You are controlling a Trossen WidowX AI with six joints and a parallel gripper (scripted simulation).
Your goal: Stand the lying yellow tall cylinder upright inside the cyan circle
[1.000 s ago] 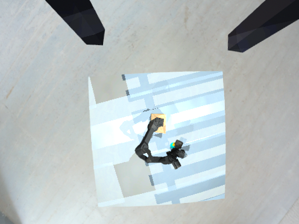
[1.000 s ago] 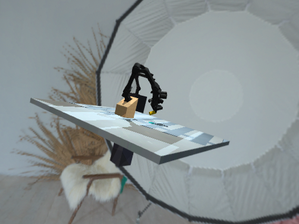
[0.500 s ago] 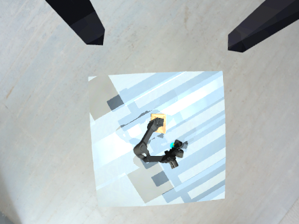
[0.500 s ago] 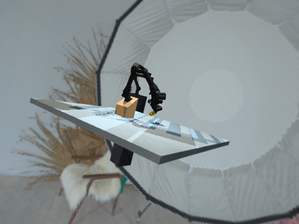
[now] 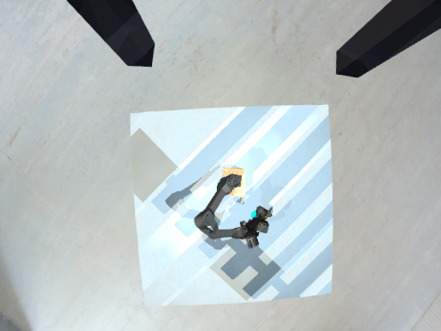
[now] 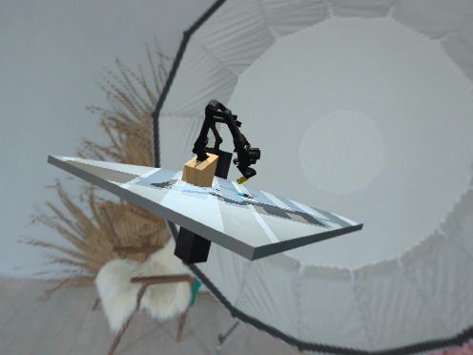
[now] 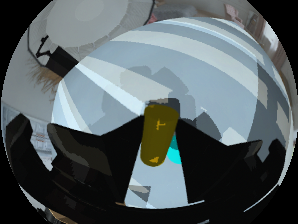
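Tilted yellow cylinder hangs in the grip, still to be brought upright over the cyan circle

The yellow cylinder (image 5: 266, 217) (image 6: 242, 179) (image 7: 159, 135) is in the air, pinched between the jaws of the gripper (image 6: 246, 177) (image 7: 160, 121). In the exterior view its long axis slants, neither flat nor upright, with one end reaching out from the fingertips. In the wrist view it lies lengthwise between the two fingers, and both of them press on its sides.

The cyan circle (image 5: 253, 214) (image 6: 239, 194) (image 7: 175, 155) is on the table below, partly hidden behind the cylinder in the wrist view. From above, the two appear close beside each other, the cylinder just off to one side. The coming move likely turns on that: swing the long axis to vertical, centre it over the circle, then lower. Letting go while it leans could topple it.

The single arm (image 5: 214, 200) (image 6: 207, 129) does all the work, bent high and reaching out from a wooden block (image 5: 239, 190) (image 6: 199, 173). Striped light and shadow cross the pale table (image 5: 302, 285) (image 6: 229, 234). Beyond stand a chair with a fleece (image 6: 114, 291) and dry grasses (image 6: 71, 224).
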